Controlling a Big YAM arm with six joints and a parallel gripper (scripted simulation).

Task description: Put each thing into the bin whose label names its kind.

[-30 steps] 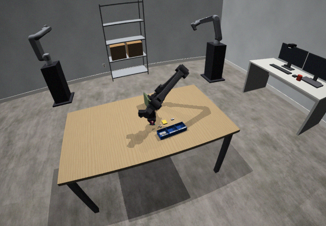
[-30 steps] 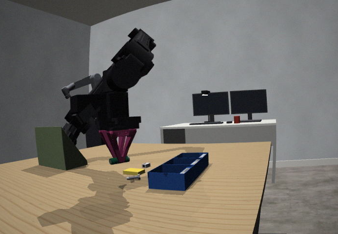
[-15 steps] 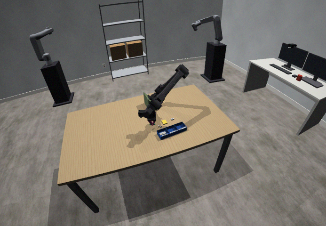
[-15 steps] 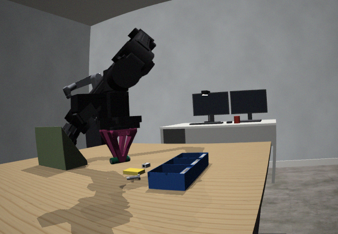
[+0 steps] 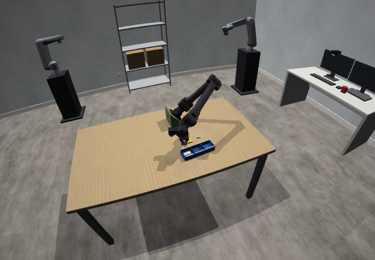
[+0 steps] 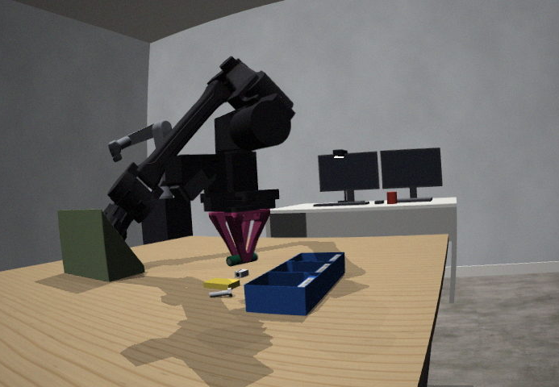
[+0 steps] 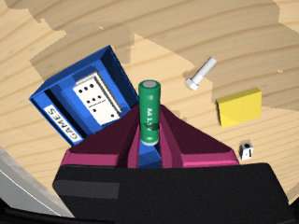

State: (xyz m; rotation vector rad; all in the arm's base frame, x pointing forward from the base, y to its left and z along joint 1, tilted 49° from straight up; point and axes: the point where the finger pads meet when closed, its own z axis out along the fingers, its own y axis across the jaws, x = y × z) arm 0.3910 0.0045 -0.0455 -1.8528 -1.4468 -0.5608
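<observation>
Sitting nearest in the exterior view: blue rectangular three-compartment bin row (image 5: 198, 154) (image 6: 275, 299) (image 7: 70, 74), upright on the wooden bench (image 5: 117, 159) (image 6: 357, 337) (image 7: 173, 19). White domino with black pips (image 5: 187, 153) (image 7: 98, 100) lies in the end compartment, label GAMES. Other two labels unreadable.

Just beside the bins: light-grey hex-head bolt (image 6: 220, 293) (image 7: 202, 74) on its side, then flat yellow block (image 5: 190, 141) (image 6: 221, 283) (image 7: 239, 108), then small white block with black marks (image 5: 198, 137) (image 6: 241, 273) (image 7: 247, 151). All three on the bench, apart from each other.

Magenta-fingered tool (image 5: 184, 143) (image 6: 244, 260) (image 7: 149, 112) points down, clamped on a green cylindrical AA battery (image 6: 230, 260) (image 7: 149, 107). Battery is off the bench, roughly level, not in a bin.

Farther back, white desk (image 5: 304, 72) (image 6: 289, 208) carries a red cylindrical mug (image 5: 343, 89) (image 6: 391, 197).
</observation>
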